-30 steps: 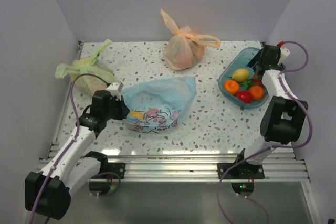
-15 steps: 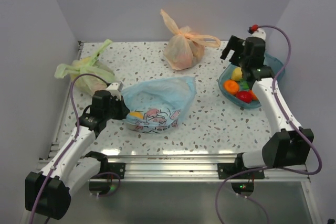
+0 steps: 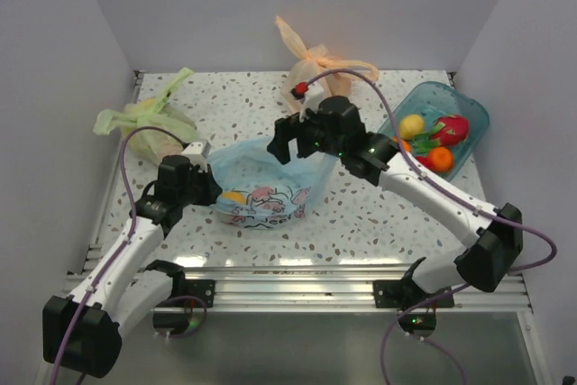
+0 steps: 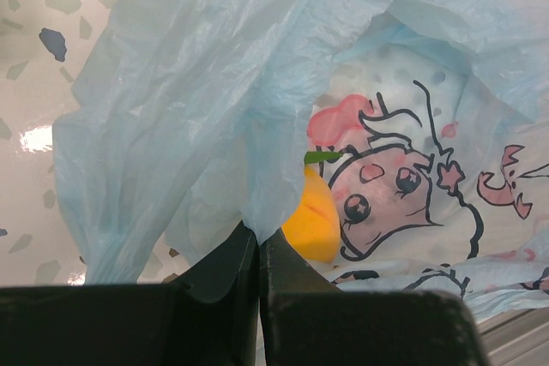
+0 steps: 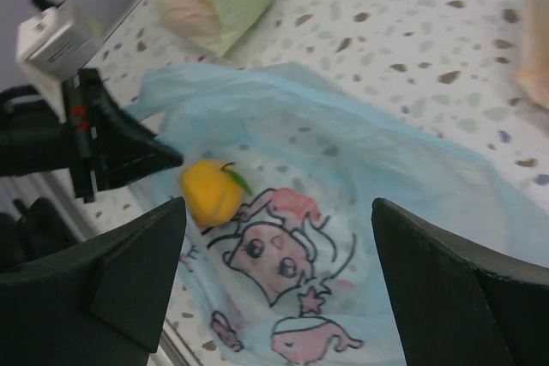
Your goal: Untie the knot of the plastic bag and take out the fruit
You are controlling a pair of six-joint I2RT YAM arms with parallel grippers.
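Thin translucent light blue plastic bag with pink cartoon print (image 3: pixel 270 178) lies centre-left on the speckled table (image 3: pixel 361 214). I see no knot on it and the mouth looks slack, so I judge the untying done. Left gripper (image 4: pixel 259 244) is pinched tight on the bag's film at its left end. Right gripper (image 5: pixel 296 285) hovers over the bag, jaws spread wide, carrying nothing. Small toy fruits (image 3: pixel 413 124) in yellow, red and orange sit in the clear blue plastic tray (image 3: pixel 475 113) at far right. One yellow round fruit with a green leaf (image 5: pixel 210 193) shows through the bag near the left fingers. Remaining, I reckon: pull that one out. Can't tell if more hide under the folds.
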